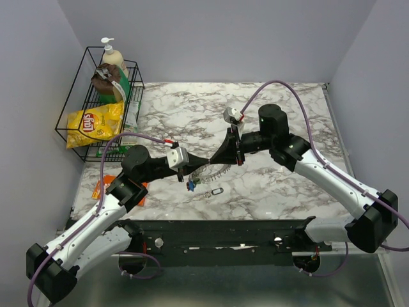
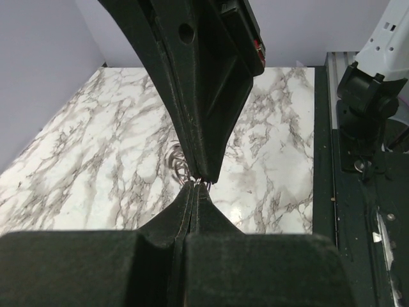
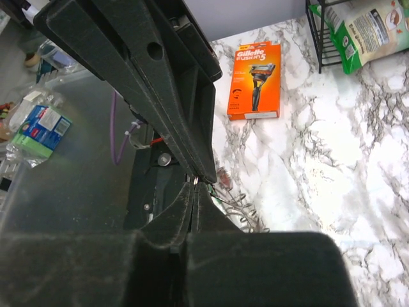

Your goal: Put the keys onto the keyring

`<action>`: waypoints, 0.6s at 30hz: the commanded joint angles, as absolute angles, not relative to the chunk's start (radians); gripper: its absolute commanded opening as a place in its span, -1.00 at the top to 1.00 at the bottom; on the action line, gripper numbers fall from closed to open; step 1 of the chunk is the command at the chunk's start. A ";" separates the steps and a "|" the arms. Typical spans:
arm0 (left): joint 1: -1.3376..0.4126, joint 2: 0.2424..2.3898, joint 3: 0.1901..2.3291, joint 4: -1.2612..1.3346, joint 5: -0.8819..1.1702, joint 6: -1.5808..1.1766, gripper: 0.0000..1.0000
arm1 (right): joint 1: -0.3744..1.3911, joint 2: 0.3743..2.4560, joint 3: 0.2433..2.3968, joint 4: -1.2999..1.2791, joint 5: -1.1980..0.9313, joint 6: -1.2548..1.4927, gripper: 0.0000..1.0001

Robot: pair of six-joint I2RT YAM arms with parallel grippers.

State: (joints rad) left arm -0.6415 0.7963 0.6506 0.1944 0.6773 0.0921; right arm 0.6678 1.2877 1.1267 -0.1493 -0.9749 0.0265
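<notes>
My two grippers meet tip to tip over the middle of the marble table (image 1: 281, 109). The left gripper (image 1: 208, 162) and the right gripper (image 1: 218, 160) both have their jaws pressed together. A thin silvery bit of the keyring's wire shows right where the tips meet, seen in both wrist views (image 2: 199, 182) (image 3: 196, 183). The keyring (image 1: 215, 171) curves below the tips, fringed with small silver loops (image 3: 241, 208). Beside it are a red key head (image 3: 223, 176) and a green one (image 3: 221, 199). A blue-headed key (image 1: 190, 186) lies under the left gripper.
A small loose metal ring (image 1: 216, 191) lies on the table near the front. An orange razor box (image 3: 254, 80) lies at the left front edge. A black wire basket (image 1: 71, 115) at the back left holds a yellow chip bag (image 1: 94, 121) and a pump bottle (image 1: 112, 57).
</notes>
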 commanded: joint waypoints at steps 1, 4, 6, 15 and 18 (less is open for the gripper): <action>-0.641 0.788 0.684 0.258 0.696 0.089 1.00 | 0.680 1.310 1.138 -0.144 -1.006 0.034 0.99; -0.641 0.784 0.684 0.262 0.690 0.084 1.00 | 0.681 1.315 1.141 -0.161 -0.994 0.025 0.88; -0.641 0.782 0.684 0.265 0.689 0.081 1.00 | 0.680 1.315 1.143 -0.173 -0.985 0.012 0.75; -0.641 0.787 0.680 0.287 0.701 0.066 1.00 | 0.680 1.319 1.141 -0.186 -0.973 0.009 0.70; -0.640 0.785 0.681 0.295 0.704 0.058 1.00 | 0.680 1.328 1.146 -0.189 -0.968 0.009 0.96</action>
